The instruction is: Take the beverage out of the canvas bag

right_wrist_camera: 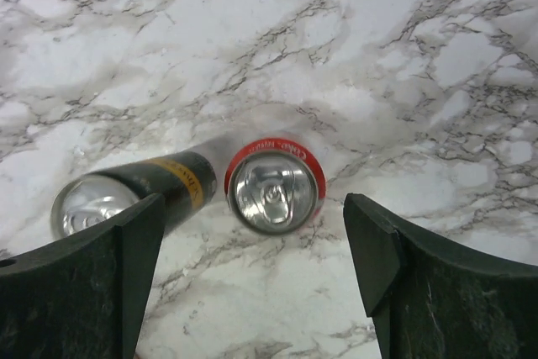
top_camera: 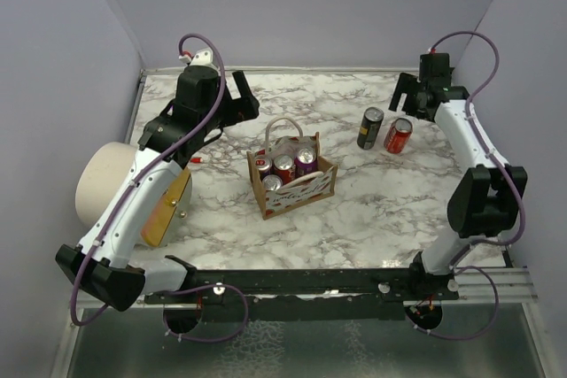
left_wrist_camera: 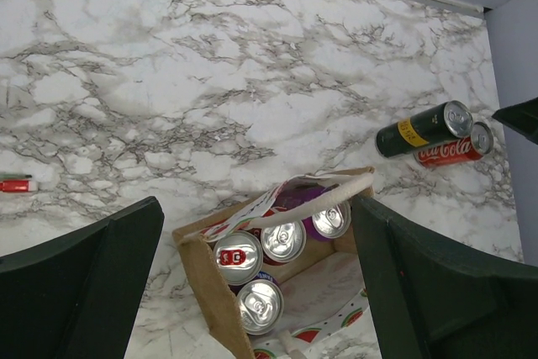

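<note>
The brown canvas bag with white loop handles stands upright mid-table and holds several upright cans. In the left wrist view the bag shows a red-tabbed can, a silver-topped can and a purple can. My left gripper is open and empty, above and behind the bag; it also shows in the left wrist view. My right gripper is open and empty. In the right wrist view it hangs above a red cola can and a dark can standing on the table.
The dark can and the red can stand right of the bag. A large cream cylinder with an orange disc lies at the left edge under my left arm. A small red-and-white item lies on the marble. Grey walls enclose the table.
</note>
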`<state>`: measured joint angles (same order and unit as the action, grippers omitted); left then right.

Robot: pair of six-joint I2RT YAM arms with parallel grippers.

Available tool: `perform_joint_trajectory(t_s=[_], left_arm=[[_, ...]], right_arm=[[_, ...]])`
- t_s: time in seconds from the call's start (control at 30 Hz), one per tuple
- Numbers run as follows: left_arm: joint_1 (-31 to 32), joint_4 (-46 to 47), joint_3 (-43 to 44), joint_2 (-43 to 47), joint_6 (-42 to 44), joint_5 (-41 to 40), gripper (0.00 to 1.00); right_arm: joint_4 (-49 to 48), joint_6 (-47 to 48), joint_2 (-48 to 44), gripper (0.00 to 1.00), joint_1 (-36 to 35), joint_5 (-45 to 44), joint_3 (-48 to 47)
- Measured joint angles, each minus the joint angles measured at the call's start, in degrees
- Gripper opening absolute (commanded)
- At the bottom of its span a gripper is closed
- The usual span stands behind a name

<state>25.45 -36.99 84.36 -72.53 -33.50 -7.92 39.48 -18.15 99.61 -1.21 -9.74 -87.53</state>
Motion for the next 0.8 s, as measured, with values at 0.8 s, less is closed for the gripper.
perform_joint_trajectory(t_s=[0.8], left_arm=[[-0.3, 2.3, -3.6, 0.7, -2.5, 4.2, 0.97]], right_arm=[[-1.8, 5.2, -31.5, 0.86, -6.3, 45.7, 28.0]])
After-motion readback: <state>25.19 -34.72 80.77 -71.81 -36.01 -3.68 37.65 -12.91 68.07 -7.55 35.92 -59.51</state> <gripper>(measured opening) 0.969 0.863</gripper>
